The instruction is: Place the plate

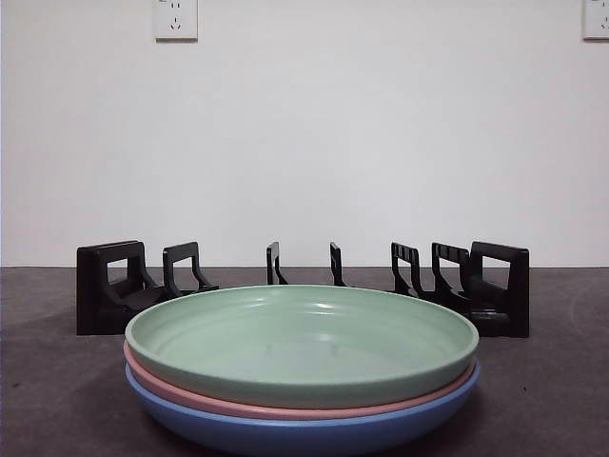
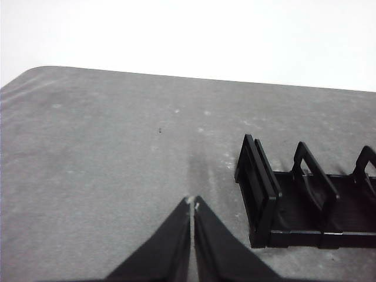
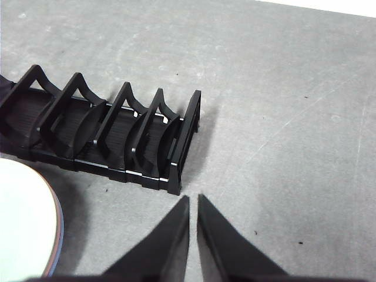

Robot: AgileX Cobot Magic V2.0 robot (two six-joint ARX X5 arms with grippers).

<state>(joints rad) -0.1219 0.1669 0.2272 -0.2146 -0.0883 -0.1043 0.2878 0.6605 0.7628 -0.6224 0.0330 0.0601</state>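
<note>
On the dark grey table [image 1: 38, 381], nearest the front camera, you have three plates in one nested stack: a green plate [image 1: 302, 343] on top, a pink plate [image 1: 285, 407] under it showing only as a thin rim, and a blue plate [image 1: 304, 433] at the bottom resting on the table. All three lie flat, none tilted.

Behind the stack you have one black plate rack [image 1: 300, 286], running across the table from side to side. Count of uprights visible in the front view: seven, made up of a solid end frame at each end and five thinner dividers between them. No plate sits in any slot. The stack hides the rack's lower middle part from the front camera.

On the wall behind: two white power sockets [image 1: 175, 19], one near each top corner of the front view.

Left gripper [image 2: 192, 202]: jaws closed together, holding nothing, hovering over bare table just beside one end frame of the rack.

Right gripper [image 3: 193, 200]: jaws nearly together with a thin slit between, holding nothing, hovering just beside the rack's other end frame. Its wrist view shows the edge of the plate stack off to one side, apart from the jaws.

Neither gripper shows in the front view.
</note>
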